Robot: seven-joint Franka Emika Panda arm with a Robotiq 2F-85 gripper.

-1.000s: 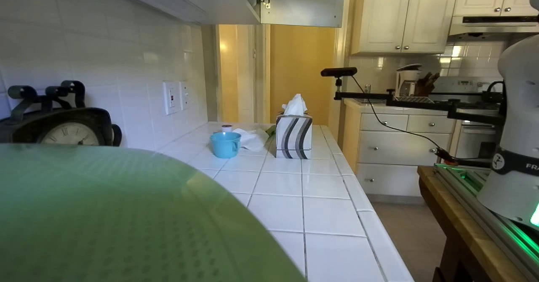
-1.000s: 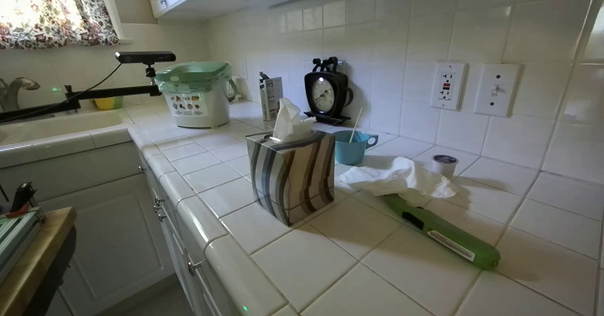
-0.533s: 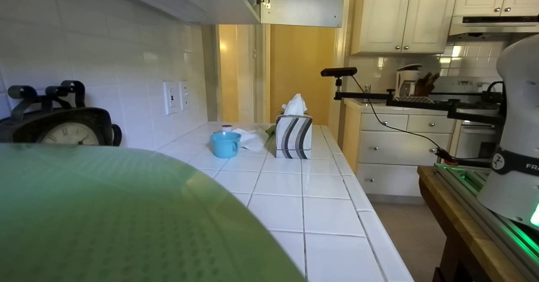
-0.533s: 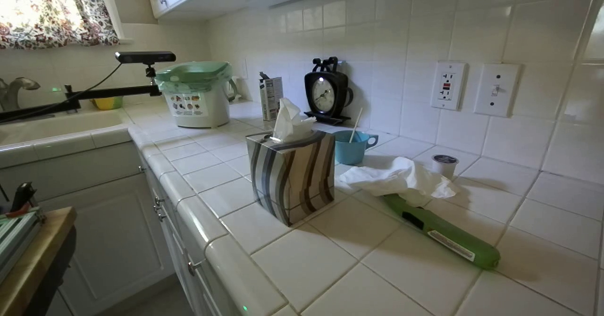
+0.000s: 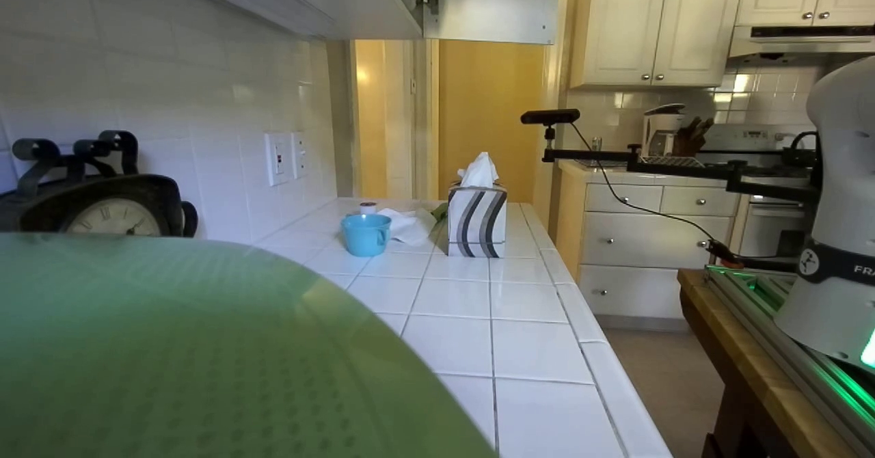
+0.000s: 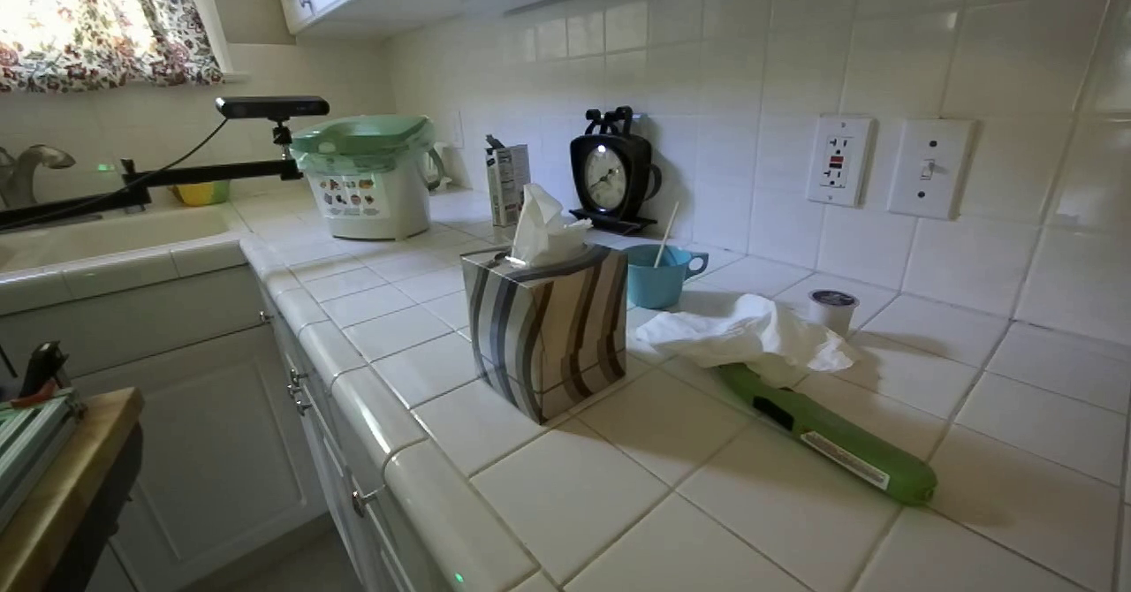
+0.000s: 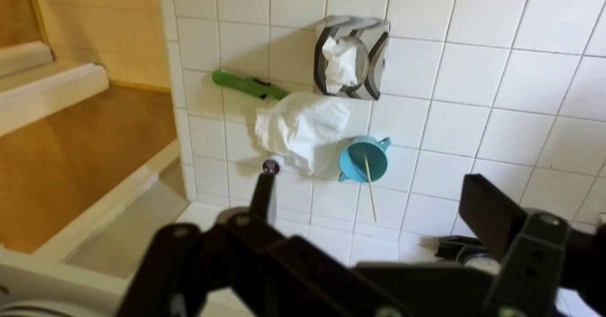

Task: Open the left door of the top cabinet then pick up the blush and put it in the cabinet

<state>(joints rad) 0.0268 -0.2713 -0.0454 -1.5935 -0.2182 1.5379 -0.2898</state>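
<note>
A white tiled desk (image 6: 583, 486) carries the things. Above it, at 11 o'clock in an exterior view, is the pale cabinet (image 5: 355, 14), seen from beneath; the white arm (image 5: 841, 219) rises at 3 o'clock. The cabinet's door (image 5: 492, 3) hangs swung open, just past 12 o'clock.

In an exterior view the green-lidded white bin (image 6: 375, 194) stands at 10 o'clock and the black clock (image 6: 610, 172) at 1 o'clock from the striped tissue box (image 6: 539, 336). In the wrist view the end effector (image 7: 370, 191) has its fingers spread wide apart, one toward 7 o'clock and one toward 4 o'clock.

A long green tool (image 6: 848, 442) lies with one end under a crumpled tissue (image 6: 751, 336), which in the wrist view is at 10 o'clock from the blue mug (image 6: 654, 283). The mug stands upright with a thin stick (image 6: 667, 235) in it, poking over the rim toward 6 o'clock there. The blush (image 6: 832, 311), a little white jar with a dark top, stands upright on the desk; the wrist view puts it at 9 o'clock from the mug. Its foot is partly hidden in an exterior view, so I cannot tell whether it touches the crumpled tissue.
</note>
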